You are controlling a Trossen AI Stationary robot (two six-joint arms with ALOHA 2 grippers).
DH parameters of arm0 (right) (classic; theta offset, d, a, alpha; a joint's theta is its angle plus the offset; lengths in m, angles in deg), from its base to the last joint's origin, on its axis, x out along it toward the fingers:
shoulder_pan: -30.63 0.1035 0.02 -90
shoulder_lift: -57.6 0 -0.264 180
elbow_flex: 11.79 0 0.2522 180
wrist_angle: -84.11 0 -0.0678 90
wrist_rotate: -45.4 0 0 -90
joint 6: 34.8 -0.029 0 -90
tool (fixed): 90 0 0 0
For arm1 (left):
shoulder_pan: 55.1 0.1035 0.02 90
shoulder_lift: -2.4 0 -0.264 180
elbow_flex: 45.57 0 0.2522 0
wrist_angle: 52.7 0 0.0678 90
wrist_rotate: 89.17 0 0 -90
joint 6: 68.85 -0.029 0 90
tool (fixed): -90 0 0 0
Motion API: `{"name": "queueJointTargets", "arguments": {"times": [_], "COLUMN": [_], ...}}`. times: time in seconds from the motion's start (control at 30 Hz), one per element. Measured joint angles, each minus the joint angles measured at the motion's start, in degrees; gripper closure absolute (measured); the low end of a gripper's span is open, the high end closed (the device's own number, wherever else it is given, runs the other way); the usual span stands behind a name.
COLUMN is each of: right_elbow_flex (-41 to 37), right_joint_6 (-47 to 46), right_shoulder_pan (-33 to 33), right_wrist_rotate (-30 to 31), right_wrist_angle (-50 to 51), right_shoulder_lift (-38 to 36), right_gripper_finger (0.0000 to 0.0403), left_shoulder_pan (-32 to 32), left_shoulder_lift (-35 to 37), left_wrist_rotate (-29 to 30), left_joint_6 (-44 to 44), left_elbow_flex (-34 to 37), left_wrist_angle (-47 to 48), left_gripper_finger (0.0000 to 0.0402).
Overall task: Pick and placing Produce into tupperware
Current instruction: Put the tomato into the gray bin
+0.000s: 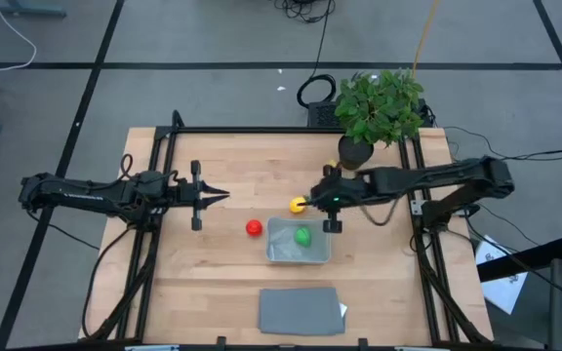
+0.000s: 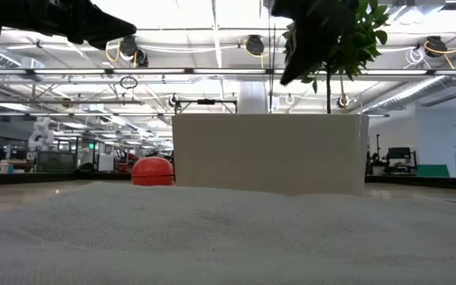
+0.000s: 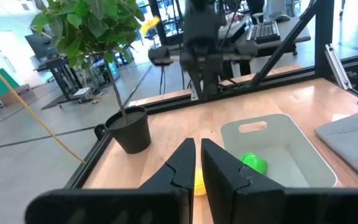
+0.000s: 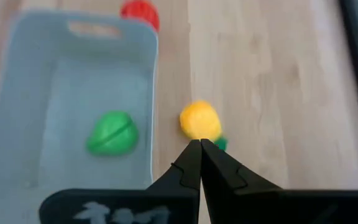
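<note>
Grey cloth (image 1: 300, 310) | tupperware (image 1: 283, 252): green produce (image 1: 303, 235) | writing: none legible

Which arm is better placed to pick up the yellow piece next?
The right. Its tool, shut, hangs just beside the yellow piece, outside the tupperware. The left tool is farther away, beyond the red piece.

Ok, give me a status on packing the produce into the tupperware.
Done: the green piece lies inside the tupperware. In hand: nothing is gripped, but the right gripper, shut, hangs just over the yellow piece, which lies on the table beside the tupperware's wall. Left: the yellow piece and the red piece, also on the table outside the tupperware. The left gripper, shut, waits off to the left.
</note>
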Motion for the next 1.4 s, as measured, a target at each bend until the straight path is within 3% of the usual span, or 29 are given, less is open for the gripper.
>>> {"name": "queueJointTargets", "arguments": {"times": [0.27,0.57,0.83,1.4], "right_elbow_flex": [-14.17,-28.94,-40.64,-48.67], "right_joint_6": [-0.72,-2.19,-2.47,-3.27], "right_shoulder_pan": [-0.26,0.24,0.68,1.01], "right_wrist_rotate": [-5.91,-6.12,-7.63,-7.69], "right_wrist_angle": [-16.34,-31.61,-45.68,-53.27], "right_shoulder_lift": [-13.26,-26.81,-33.56,-39.76], "right_gripper_finger": [0.0403,0.0403,0.0403,0.0403], "left_shoulder_pan": [-0.01,0.01,0.01,0.01], "left_shoulder_lift": [-0.01,0.0,-0.01,-0.01], "left_wrist_rotate": [0.01,0.54,1.03,1.05], "left_joint_6": [-0.06,-1.44,-1.64,-0.18], "left_elbow_flex": [-0.01,0.01,0.01,-0.01], "left_wrist_angle": [0.95,0.87,0.86,1.3], "left_gripper_finger": [0.0371,0.0371,0.0371,0.0371]}}
